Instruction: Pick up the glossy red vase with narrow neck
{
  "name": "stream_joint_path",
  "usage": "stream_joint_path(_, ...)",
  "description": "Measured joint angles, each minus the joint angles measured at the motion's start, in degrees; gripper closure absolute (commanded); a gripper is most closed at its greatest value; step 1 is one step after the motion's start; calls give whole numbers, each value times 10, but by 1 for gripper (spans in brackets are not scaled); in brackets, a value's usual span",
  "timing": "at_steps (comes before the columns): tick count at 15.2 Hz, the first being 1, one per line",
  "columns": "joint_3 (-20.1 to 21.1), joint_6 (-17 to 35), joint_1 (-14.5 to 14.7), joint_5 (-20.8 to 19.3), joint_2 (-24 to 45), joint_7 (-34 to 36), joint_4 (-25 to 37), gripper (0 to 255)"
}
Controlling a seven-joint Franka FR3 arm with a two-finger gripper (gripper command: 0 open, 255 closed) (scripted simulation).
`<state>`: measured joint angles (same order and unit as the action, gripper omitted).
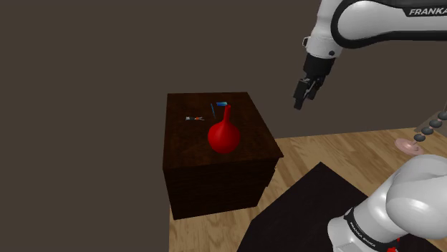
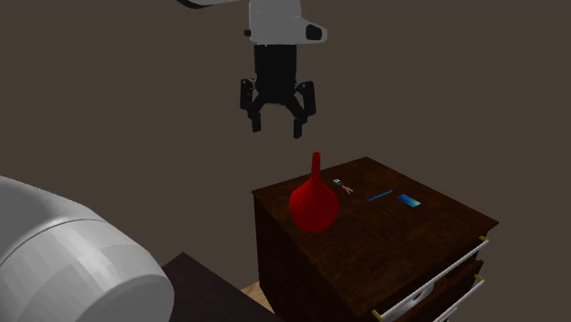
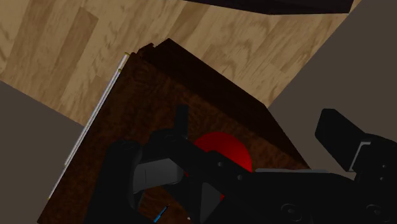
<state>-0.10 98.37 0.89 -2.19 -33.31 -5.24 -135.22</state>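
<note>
A glossy red vase (image 1: 223,134) with a round belly and a thin neck stands upright on a dark wooden cabinet (image 1: 186,147), near the edge of its top. My black gripper (image 1: 305,93) hangs in the air, higher than the vase and beyond the cabinet's edge toward the shoulder view's right. In the second exterior view the gripper (image 2: 274,124) is open, above and slightly left of the vase (image 2: 314,203), with nothing between its fingers. The wrist view shows the fingers (image 3: 340,143) apart and the vase (image 3: 224,149) partly hidden behind the hand.
Behind the vase on the cabinet top lie a blue pen (image 2: 380,195), a small blue block (image 2: 409,200) and a tiny object (image 2: 343,186). The cabinet has drawers (image 2: 430,285) with pale handles. A dark rug (image 1: 308,207) and a pink object (image 1: 408,146) lie on the wood floor.
</note>
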Motion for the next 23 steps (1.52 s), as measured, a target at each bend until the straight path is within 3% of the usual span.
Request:
stream_joint_path(12, 14, 130, 8, 9, 261, 27, 135, 0)
stream_joint_path(23, 24, 153, 20, 8, 506, 53, 361, 0)
